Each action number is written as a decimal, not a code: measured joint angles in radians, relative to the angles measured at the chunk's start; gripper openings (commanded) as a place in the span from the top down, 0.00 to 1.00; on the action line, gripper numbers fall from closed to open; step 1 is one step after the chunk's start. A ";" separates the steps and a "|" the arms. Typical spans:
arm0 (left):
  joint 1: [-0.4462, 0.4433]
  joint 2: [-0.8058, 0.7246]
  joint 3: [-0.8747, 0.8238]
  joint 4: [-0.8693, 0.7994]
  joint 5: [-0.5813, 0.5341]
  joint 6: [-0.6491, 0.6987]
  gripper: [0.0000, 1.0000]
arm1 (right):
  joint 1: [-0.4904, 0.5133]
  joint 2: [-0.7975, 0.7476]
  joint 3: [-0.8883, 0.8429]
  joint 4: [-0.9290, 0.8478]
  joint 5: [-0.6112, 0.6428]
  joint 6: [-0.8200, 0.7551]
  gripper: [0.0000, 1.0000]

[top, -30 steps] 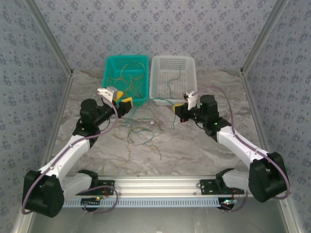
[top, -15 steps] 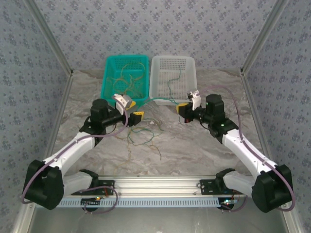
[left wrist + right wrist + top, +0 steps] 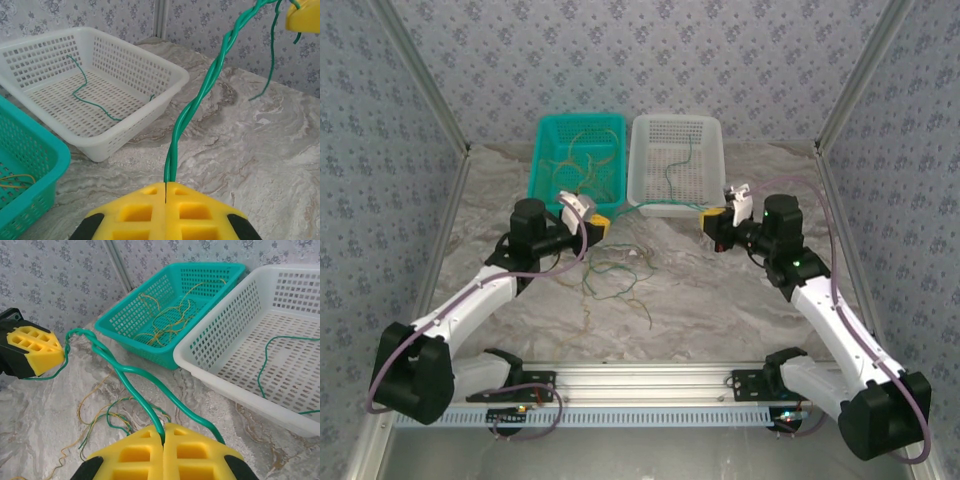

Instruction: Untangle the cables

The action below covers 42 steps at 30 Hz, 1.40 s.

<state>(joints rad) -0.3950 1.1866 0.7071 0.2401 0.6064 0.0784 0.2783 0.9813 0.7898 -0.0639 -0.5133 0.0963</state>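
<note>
Cables point(image 3: 210, 75), thin dark green wires twisted together, are stretching over the marbled table point(image 3: 720, 300) between left gripper point(image 3: 165, 186) and right gripper point(image 3: 163, 432), both clamping them tight. Easing apart slowly against the twist is looking wisest; loose strands point(image 3: 615, 278) are lying before the teal plastic basket point(image 3: 582, 117) and white plastic basket point(image 3: 676, 119).

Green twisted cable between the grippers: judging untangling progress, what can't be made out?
- Left wrist: thin twisted green cable, end hidden by shut jaws of left gripper; top cut by frame edge.
- Right wrist: ends hidden by shut jaws of right gripper.
- Top external: too thin to trace.
</note>
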 measured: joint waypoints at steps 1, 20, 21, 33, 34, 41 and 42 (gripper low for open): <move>0.000 0.003 0.004 -0.002 0.000 0.004 0.75 | -0.002 -0.004 0.000 -0.001 0.000 0.000 1.00; -0.004 0.029 0.031 -0.039 -0.008 0.031 0.68 | -0.008 -0.027 -0.003 -0.008 -0.017 0.000 1.00; -0.006 0.029 0.031 -0.038 -0.008 0.037 0.68 | -0.002 -0.022 -0.003 -0.008 -0.020 0.000 1.00; -0.020 0.051 0.033 -0.036 -0.016 0.076 1.00 | 0.029 -0.005 -0.003 -0.007 -0.026 0.001 1.00; -0.020 0.051 0.034 -0.035 -0.016 0.078 1.00 | 0.029 -0.005 -0.003 -0.008 -0.025 0.001 1.00; -0.020 0.049 0.034 -0.027 -0.032 0.067 1.00 | 0.029 -0.005 -0.002 -0.009 0.033 -0.005 0.62; -0.020 0.046 0.035 -0.027 -0.034 0.058 1.00 | 0.029 -0.005 -0.002 -0.008 0.047 -0.008 0.60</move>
<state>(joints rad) -0.4149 1.2324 0.7418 0.2131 0.5724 0.1368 0.3077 0.9760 0.7883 -0.0723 -0.4660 0.0883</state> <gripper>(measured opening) 0.041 0.365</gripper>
